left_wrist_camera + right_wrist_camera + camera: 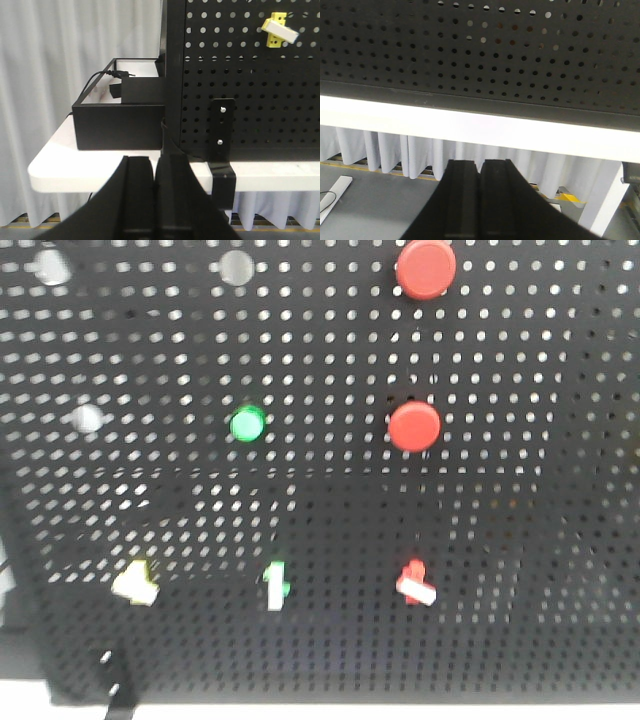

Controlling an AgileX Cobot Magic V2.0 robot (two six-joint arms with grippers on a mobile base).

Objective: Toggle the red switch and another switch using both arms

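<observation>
On the black pegboard (520,540), the red switch (415,583) sits low and right of centre, its white lever pointing down to the right. The pale yellow switch (136,582) is low on the left; the left wrist view shows it at the upper right (279,31). My left gripper (155,161) is shut on nothing, below and left of that yellow switch, in front of the board's left edge. My right gripper (481,163) is also shut and empty, below the board's bottom edge; no switch shows in its view. Neither gripper appears in the front view.
A green-based white toggle (277,585) stands between the two switches. Two big red push buttons (425,268) (414,426) and a green button (246,424) sit higher up. A black box (120,117) with a cable rests on the white table (75,165). A black bracket (222,150) holds the board.
</observation>
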